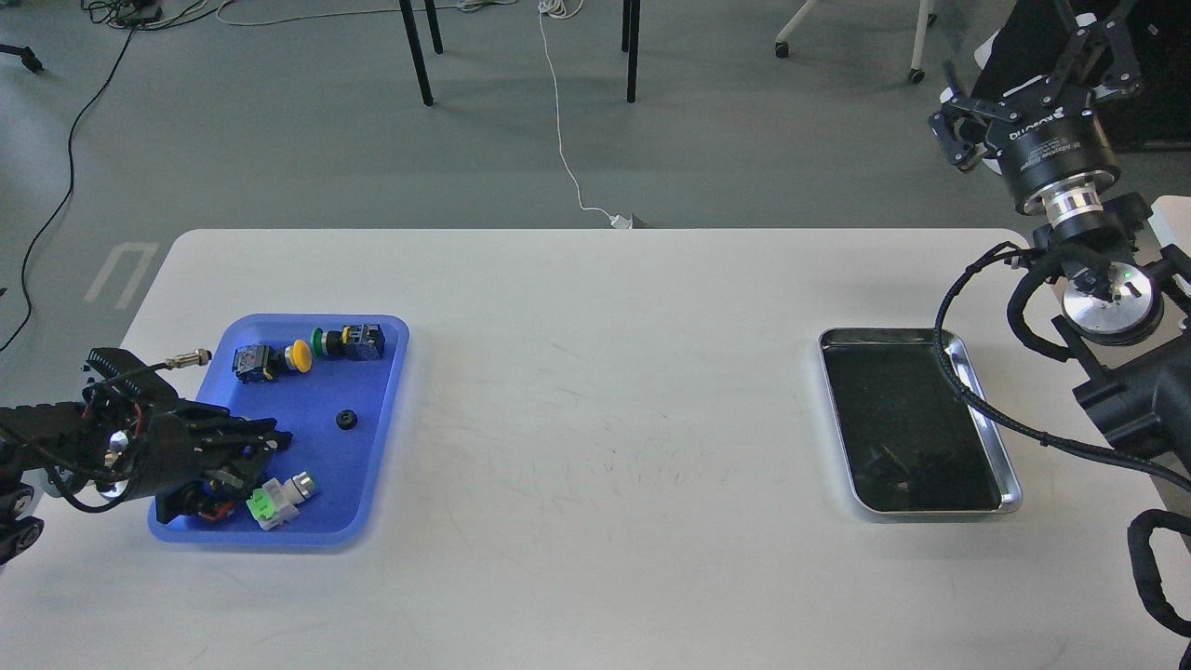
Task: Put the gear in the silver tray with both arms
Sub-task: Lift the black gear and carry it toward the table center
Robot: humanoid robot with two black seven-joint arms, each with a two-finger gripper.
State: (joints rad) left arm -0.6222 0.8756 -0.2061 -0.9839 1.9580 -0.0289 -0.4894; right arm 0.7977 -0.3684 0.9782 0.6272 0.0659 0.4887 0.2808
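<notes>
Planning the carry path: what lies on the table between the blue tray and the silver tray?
Nothing: the head view shows only bare white table between the blue tray and the silver tray.

floor (279, 121): grey, smooth | white cable (561, 130): trailed to far table edge | black chair legs (419, 51): seen beyond | table (595, 391): white, scuffed

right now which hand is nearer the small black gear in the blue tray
Left. The left hand hovers over the blue tray, just beside the gear; the right hand is raised far across the table.
</notes>
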